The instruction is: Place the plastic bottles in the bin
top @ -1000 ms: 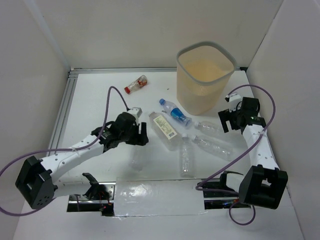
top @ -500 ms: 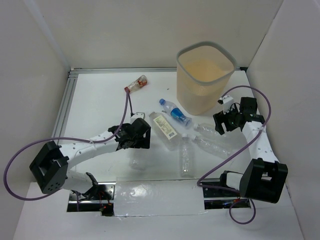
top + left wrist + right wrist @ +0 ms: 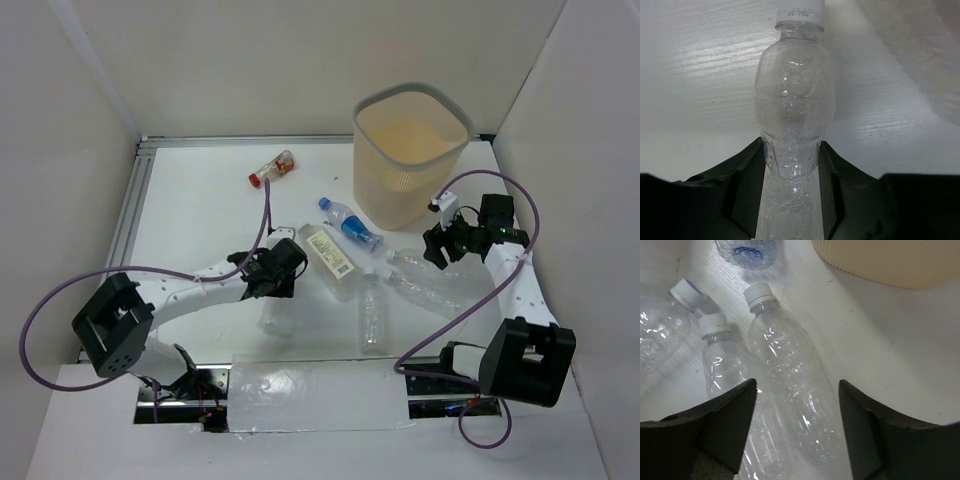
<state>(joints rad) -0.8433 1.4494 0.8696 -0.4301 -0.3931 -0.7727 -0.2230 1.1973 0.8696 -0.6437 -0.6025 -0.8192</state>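
Left end effector (image 3: pixel 792 170) pinches clear bottle (image 3: pixel 795 95) at waist; thin wall could buckle, slip. Right end effector (image 3: pixel 797 407) open.

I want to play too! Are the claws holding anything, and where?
The left claw pinches a clear bottle at its narrow waist. The right claw is open, holding nothing.

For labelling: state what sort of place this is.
Probably a robot lab cell: white walls enclose a table, two arms bolted at its edge, bottles and a bin staged.
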